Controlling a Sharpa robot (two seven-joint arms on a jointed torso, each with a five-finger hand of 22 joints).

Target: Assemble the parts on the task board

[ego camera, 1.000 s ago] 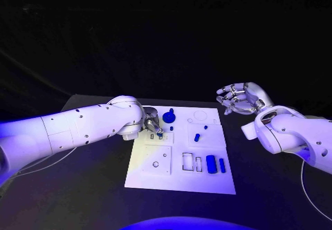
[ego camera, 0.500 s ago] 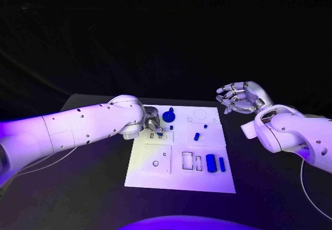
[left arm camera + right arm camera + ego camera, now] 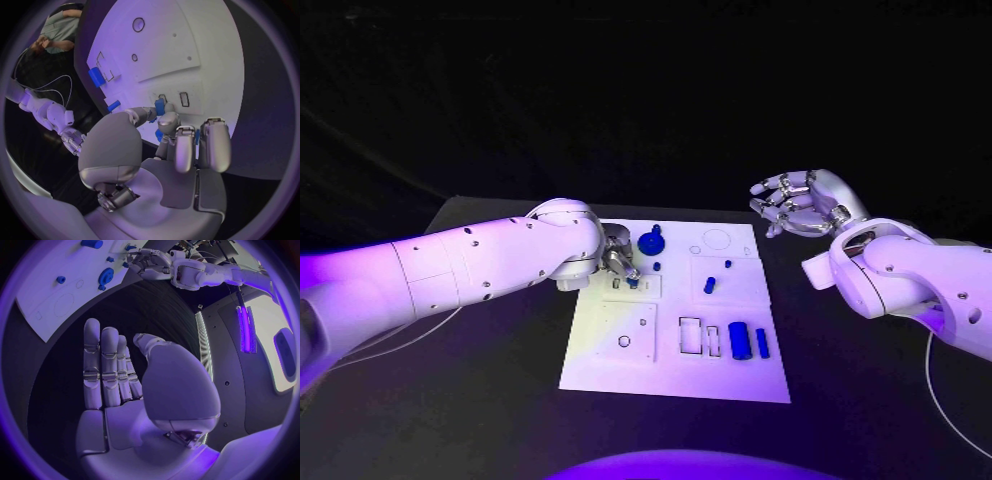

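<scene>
The left hand [image 3: 620, 262] pinches a small blue part [image 3: 160, 107] in its fingertips at the board's [image 3: 678, 372] ten o'clock slots. It looks light, stiff and slippery, best nipped by its flat sides. The right hand [image 3: 793, 204] hovers off the board at two o'clock, empty, fingers loosely apart.

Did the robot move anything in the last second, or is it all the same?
Almost nothing changed. The left hand stays at the task board, its fingers around a small blue part by the slots. The right hand still hovers off the board, holding nothing. The loose blue parts lie where they were.

black table [image 3: 488, 400], thin cable [image 3: 387, 345]
</scene>
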